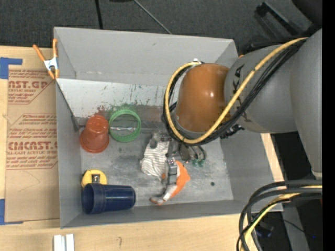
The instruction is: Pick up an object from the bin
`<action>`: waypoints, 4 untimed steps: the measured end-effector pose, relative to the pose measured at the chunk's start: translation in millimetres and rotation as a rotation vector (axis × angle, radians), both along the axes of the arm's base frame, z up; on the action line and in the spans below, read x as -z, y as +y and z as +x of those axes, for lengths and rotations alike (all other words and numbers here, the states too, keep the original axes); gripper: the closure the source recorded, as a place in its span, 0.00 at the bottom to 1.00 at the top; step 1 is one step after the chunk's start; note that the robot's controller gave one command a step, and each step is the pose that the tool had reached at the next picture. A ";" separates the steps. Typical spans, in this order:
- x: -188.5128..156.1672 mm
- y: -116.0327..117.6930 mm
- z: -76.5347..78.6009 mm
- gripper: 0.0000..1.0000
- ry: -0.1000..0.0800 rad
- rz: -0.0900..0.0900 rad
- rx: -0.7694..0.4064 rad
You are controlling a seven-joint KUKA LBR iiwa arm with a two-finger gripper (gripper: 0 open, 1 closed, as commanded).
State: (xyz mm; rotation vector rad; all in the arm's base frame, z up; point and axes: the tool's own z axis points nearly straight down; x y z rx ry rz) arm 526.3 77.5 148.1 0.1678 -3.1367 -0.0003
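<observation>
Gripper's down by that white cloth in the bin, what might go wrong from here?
One: the gripper sits where the crumpled white cloth meets the orange-and-white object, so it may catch both, or only a loose fold that slips. Two: that object lies near the bin's front wall, so a nudge could wedge it there.

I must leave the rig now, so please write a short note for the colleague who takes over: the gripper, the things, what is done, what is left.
Gripper: low in the bin, right of centre, at the edge of the crumpled white cloth, beside an orange and white thing. Whether it holds anything cannot be told.
Other things: orange cup and green ring at back left; small yellow thing and dark blue cup, on its side, at front left.
Done: the arm is down in the bin.
Left: a sure grasp and the lift.
</observation>
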 end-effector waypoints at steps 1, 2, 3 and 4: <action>-0.6 0.3 0.4 0.00 -0.001 0.000 0.000; 29.0 -0.8 10.3 0.00 -0.006 0.001 -0.033; 68.0 3.3 16.7 1.00 -0.002 0.001 -0.110; 68.0 3.2 16.7 1.00 -0.002 0.001 -0.111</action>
